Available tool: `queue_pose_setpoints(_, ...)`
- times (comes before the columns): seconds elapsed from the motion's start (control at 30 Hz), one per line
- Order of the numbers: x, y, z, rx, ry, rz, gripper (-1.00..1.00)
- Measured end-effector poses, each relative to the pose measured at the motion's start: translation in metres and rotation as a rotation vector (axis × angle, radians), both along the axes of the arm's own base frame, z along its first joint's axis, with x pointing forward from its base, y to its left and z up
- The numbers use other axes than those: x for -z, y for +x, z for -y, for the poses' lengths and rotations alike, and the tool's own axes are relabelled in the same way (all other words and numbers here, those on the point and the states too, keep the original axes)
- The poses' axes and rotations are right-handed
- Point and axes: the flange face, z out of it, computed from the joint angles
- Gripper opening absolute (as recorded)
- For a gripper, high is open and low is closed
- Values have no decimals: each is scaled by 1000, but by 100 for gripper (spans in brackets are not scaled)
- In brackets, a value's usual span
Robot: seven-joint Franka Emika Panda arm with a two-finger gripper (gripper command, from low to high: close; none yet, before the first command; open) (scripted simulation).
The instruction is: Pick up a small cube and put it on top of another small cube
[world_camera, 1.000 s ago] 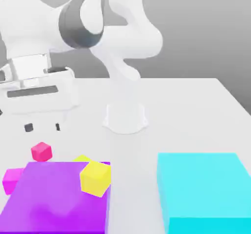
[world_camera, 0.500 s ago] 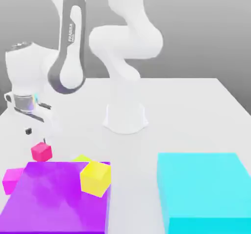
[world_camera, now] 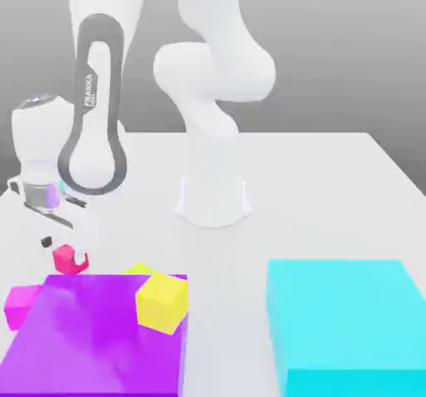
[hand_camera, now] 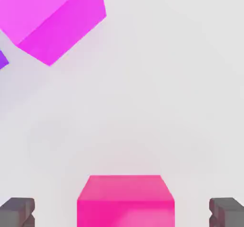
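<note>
The small crimson cube [world_camera: 65, 259] rests on the white table just behind the purple slab [world_camera: 91, 337]. My gripper [world_camera: 65, 251] has come down over it and is open, one dark fingertip [world_camera: 47, 241] on each side and a gap between the pads and the cube. In the hand view the crimson cube [hand_camera: 125, 200] sits midway between the two fingertips [hand_camera: 18, 212] of the gripper [hand_camera: 122, 212]. The other small cube, tiny and yellow [world_camera: 138, 268], peeks out behind a larger yellow cube [world_camera: 162, 302] at the slab's far edge.
A purplish-magenta cube [world_camera: 20, 304] lies by the slab's corner at the exterior view's left, also seen as the magenta cube [hand_camera: 52, 16]. A cyan slab [world_camera: 345, 325] fills the exterior view's right front. The arm's white base [world_camera: 213, 200] stands mid-table.
The hand has swung round and dropped from above the table down onto the crimson cube, fingers now straddling it. The cubes and slabs have not moved.
</note>
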Motion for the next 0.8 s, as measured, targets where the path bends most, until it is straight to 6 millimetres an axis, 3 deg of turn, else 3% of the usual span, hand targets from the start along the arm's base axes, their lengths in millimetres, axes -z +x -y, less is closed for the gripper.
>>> queue_pose_setpoints(0.07, 10, -4, -2, -2, 3, -9, 0)
queue_pose_setpoints(0.1, 15, -6, -3, -4, 4, -14, -100)
queue_pose_setpoints(0.33, 16, -6, -4, -4, 7, -15, -100)
queue_pose_setpoints(0.8, -38, 4, 3, 0, -4, 10, -100)
